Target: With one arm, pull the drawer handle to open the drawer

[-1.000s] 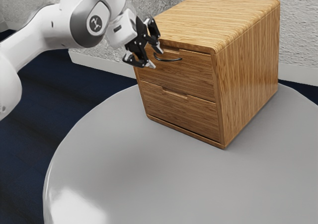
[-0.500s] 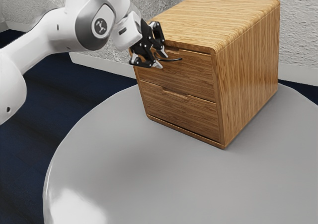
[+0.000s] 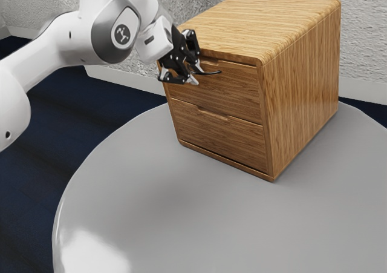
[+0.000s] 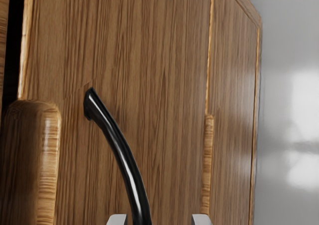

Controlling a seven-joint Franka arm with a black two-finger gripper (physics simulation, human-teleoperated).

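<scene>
Gripper [image 3: 194,74] has closed in on the cabinet over the last 1 s, with barely any shift since 0.5 s ago. Fingers [image 4: 117,219] stand apart, straddling the black handle [image 3: 209,73] at its exterior-view-left end, not clamped. The handle sits on the top drawer [image 3: 227,94], whose front is flush with the wooden cabinet [image 3: 296,79] on the grey table [image 3: 181,218].

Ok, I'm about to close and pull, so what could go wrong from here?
The jaws straddle the handle toward one end, not its middle, so the gripper may slip off, or the top drawer may skew and bind. The cabinet simply rests on the table and might slide instead of the drawer opening.
</scene>
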